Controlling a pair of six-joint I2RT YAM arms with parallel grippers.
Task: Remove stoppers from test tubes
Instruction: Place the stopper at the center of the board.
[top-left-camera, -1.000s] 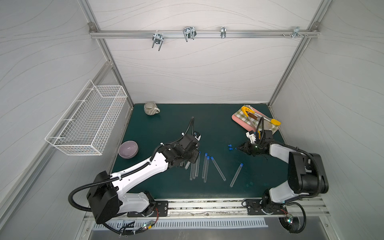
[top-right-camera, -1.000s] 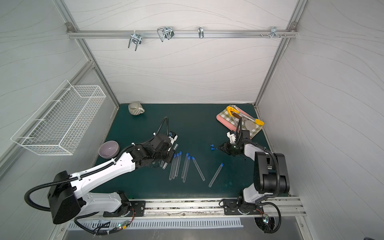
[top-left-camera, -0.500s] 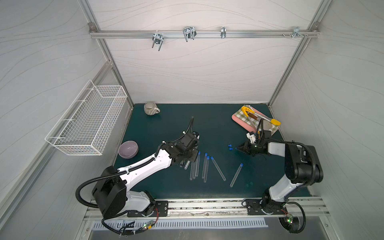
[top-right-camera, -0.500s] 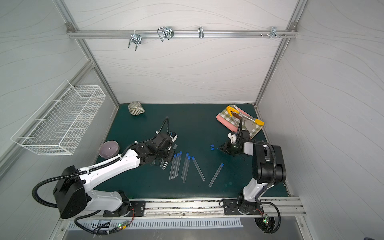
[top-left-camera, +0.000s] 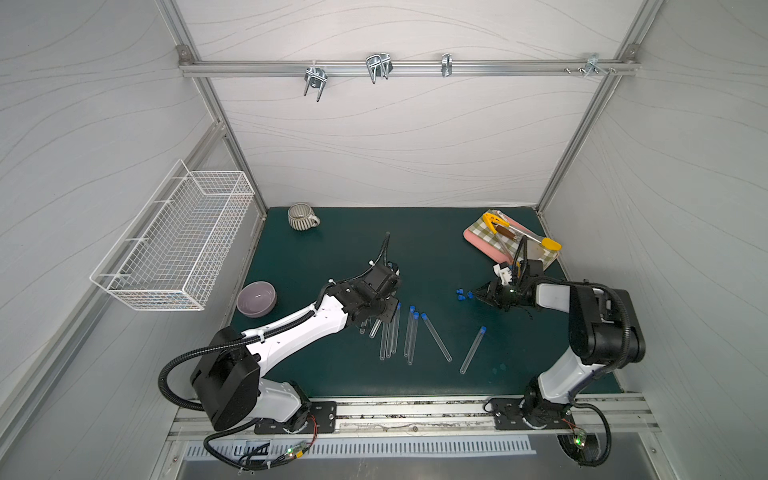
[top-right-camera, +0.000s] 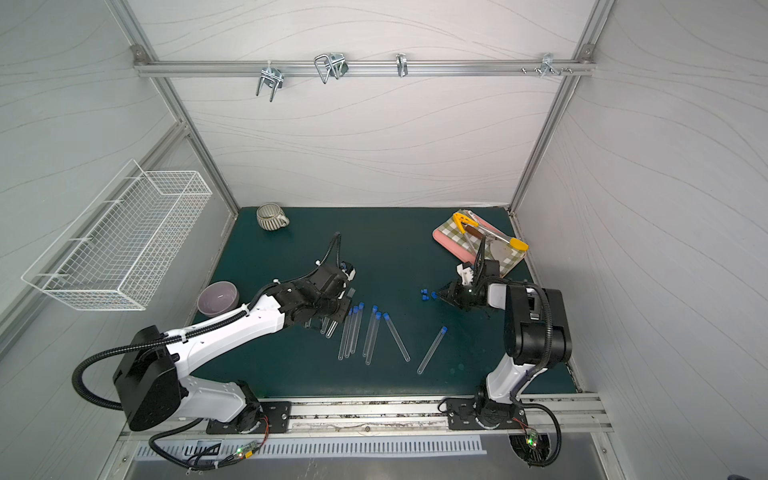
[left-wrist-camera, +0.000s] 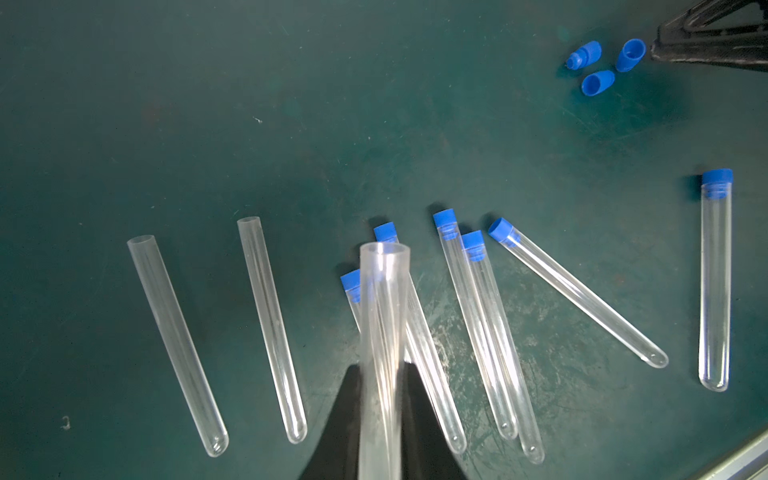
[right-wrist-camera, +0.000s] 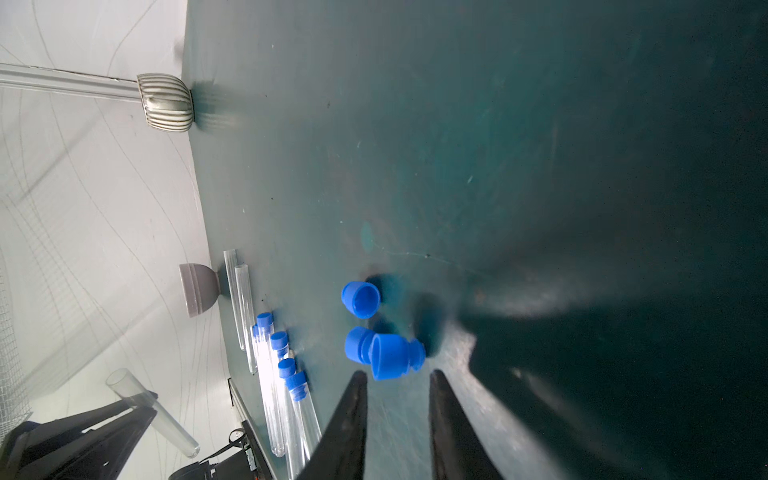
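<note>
My left gripper (left-wrist-camera: 380, 368) is shut on a clear test tube (left-wrist-camera: 382, 311) with an open mouth, held above the green mat (top-left-camera: 332, 257). Below it lie several test tubes (left-wrist-camera: 478, 311) with blue stoppers in them. Two unstoppered tubes (left-wrist-camera: 176, 340) lie to one side, and one stoppered tube (top-left-camera: 473, 349) lies apart. In both top views my left gripper (top-left-camera: 384, 309) hangs over this row. My right gripper (right-wrist-camera: 397, 373) is open, low over the mat, with a loose blue stopper (right-wrist-camera: 395, 357) just past its tips. Three loose stoppers (top-left-camera: 460, 294) lie together there.
A striped mug (top-left-camera: 302, 217) stands at the back left and a purple bowl (top-left-camera: 256, 298) at the left edge. A pink board with a checked cloth and utensils (top-left-camera: 511, 241) sits back right, behind my right arm. A wire basket (top-left-camera: 174, 245) hangs on the left wall.
My right gripper's jaws have parted and let go of a blue stopper, which now lies by two others. My left gripper still holds its tube, nearly where it was.
</note>
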